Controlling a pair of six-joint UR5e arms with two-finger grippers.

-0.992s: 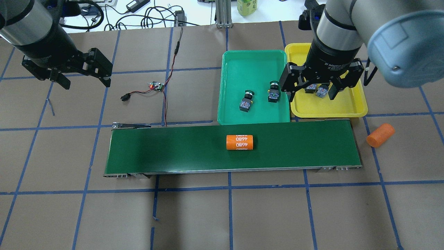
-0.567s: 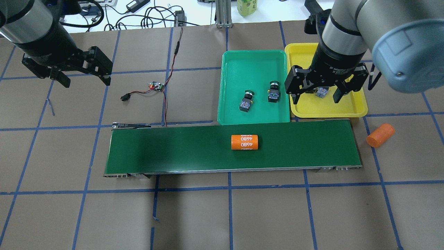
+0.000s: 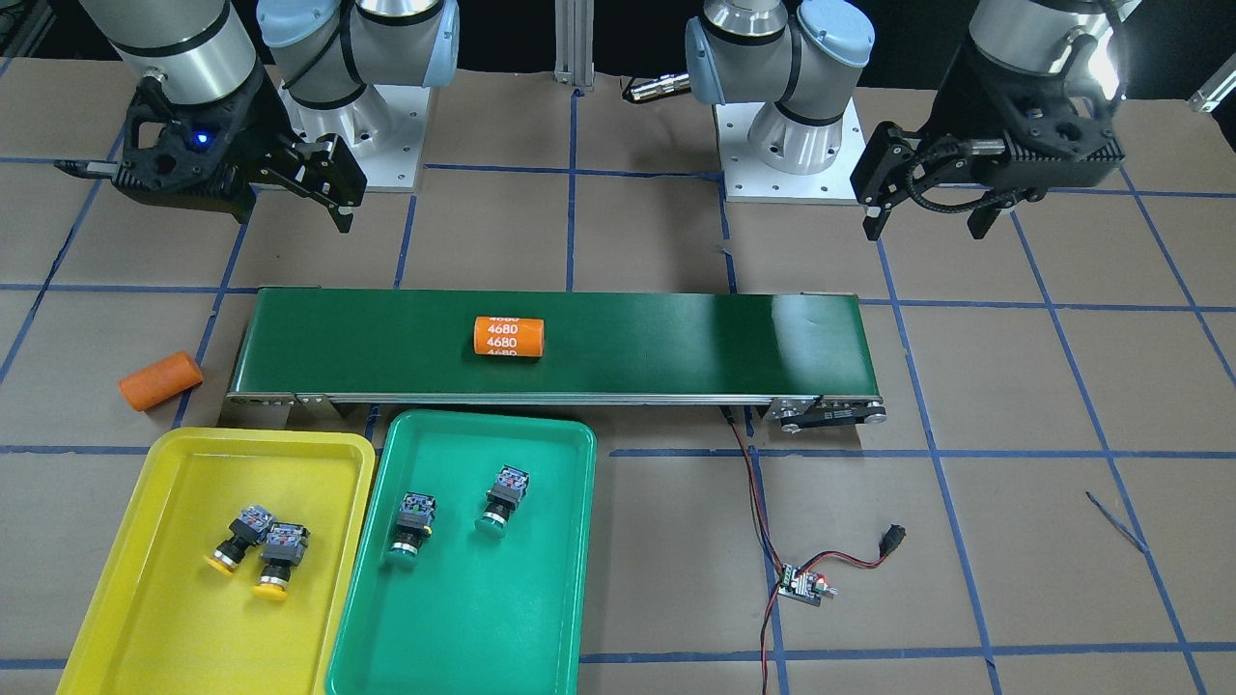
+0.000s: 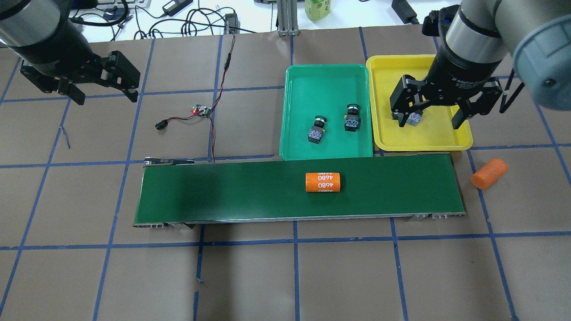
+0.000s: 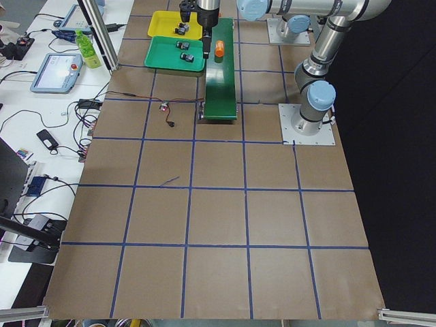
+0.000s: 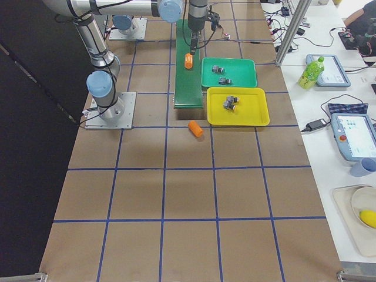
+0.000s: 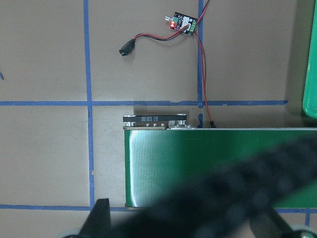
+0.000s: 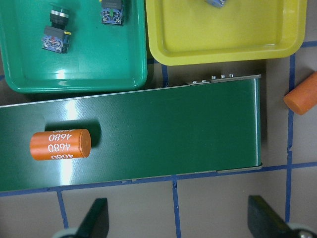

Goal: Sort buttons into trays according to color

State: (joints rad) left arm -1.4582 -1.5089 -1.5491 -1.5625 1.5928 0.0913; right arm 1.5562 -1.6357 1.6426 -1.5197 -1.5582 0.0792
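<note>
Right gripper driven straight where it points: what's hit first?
Right gripper probably meets bare table just robot-side of the conveyor belt. Depth unclear; it might clip the belt edge.

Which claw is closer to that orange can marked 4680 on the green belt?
Right. The right gripper hangs raised by the yellow tray, toward the end of the belt nearer the 4680 cylinder. The left gripper hangs past the belt's other end, much farther off.

silver arms, blue caps, black hands
</note>
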